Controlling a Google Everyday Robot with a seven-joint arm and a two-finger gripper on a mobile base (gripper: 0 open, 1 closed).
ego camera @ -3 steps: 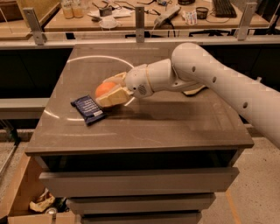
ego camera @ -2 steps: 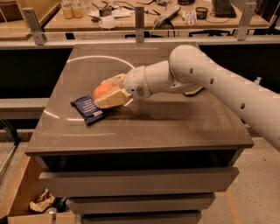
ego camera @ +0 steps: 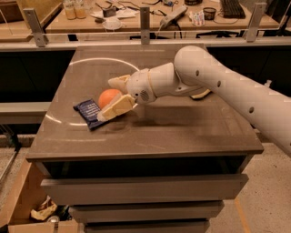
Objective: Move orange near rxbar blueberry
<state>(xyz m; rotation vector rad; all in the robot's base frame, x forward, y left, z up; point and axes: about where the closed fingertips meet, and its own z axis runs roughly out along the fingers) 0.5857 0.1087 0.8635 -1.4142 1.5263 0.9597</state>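
Around my work spot: a dark table, a cluttered bench, a box on the floor.
My gripper (ego camera: 107, 100) hangs low over the left half of the brown table (ego camera: 182, 132), which tops a drawer cabinet (ego camera: 136, 189). A pale sponge (ego camera: 200, 94) lies toward the table's right rear. Behind a railing post (ego camera: 145, 20), a wooden bench (ego camera: 136, 25) holds bottles (ego camera: 74, 9) and a keyboard (ego camera: 232, 7); a cardboard box (ego camera: 16, 200) sits lower left.

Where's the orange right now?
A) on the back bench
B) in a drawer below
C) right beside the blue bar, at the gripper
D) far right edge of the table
C: the orange lies right beside the rxbar blueberry on the left part of the table, with the gripper at it.
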